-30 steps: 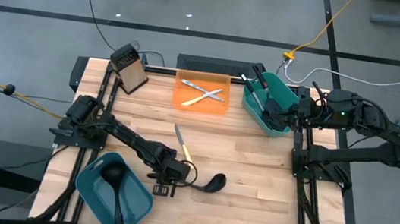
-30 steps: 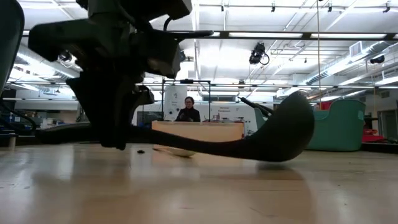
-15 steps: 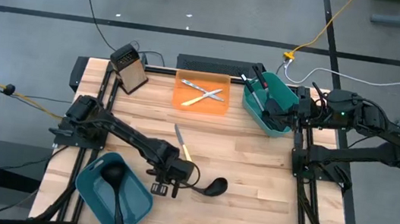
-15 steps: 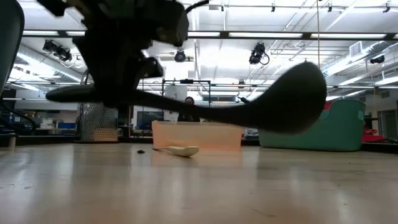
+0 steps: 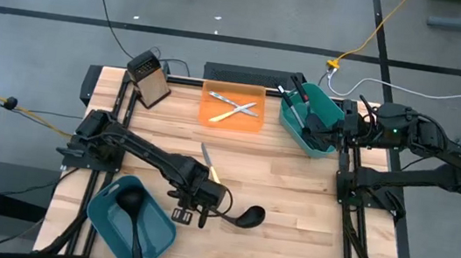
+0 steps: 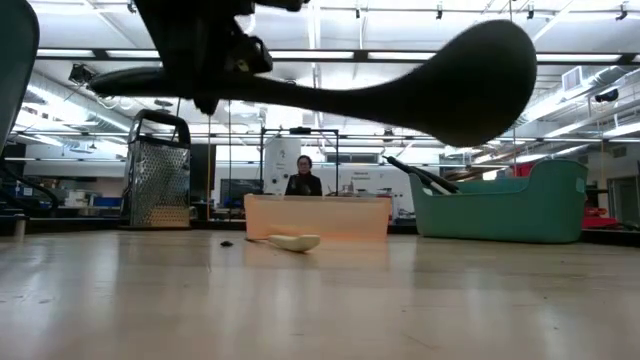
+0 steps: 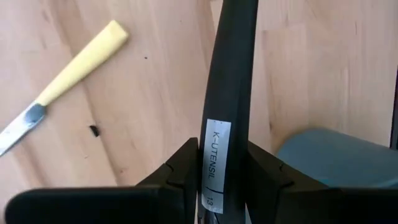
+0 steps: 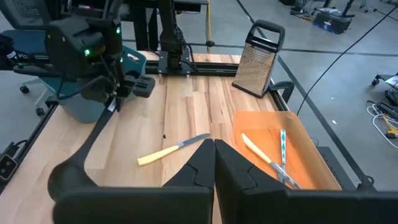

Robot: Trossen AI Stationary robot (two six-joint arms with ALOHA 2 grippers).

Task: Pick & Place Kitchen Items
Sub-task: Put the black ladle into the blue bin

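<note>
Worktop (image 5: pixel 293 190): pale wood planks, carrying both bins, the tray and the loose knife; a dropped utensil would land here and could skid.
Near teal bin (image 5: pixel 152 230): sits at the front left corner with one black ladle (image 5: pixel 134 214) already inside; the likely goal, and its rim is what a swinging bowl could strike.
Far teal bin (image 5: pixel 327 114): back right, holding dark utensils; well apart from the action.
Left gripper (image 5: pixel 188 211): jaws clenched on the handle end of the second ladle, beside the near bin.
Held ladle (image 5: pixel 236 215): lifted clear of the worktop, roughly level, bowl pointing away from the bin. Main risk, as I judge it: gripped far from the heavy bowl, it may pivot or slip in the jaws during the swing.
Right gripper (image 8: pixel 214 163): parked at the back right by the far bin, jaws closed on nothing.
Orange tray (image 5: pixel 214 116): silver cutlery crossed on it.
Yellow-handled knife (image 5: pixel 208 167): lies just beside the left gripper; a low pass could knock it.
</note>
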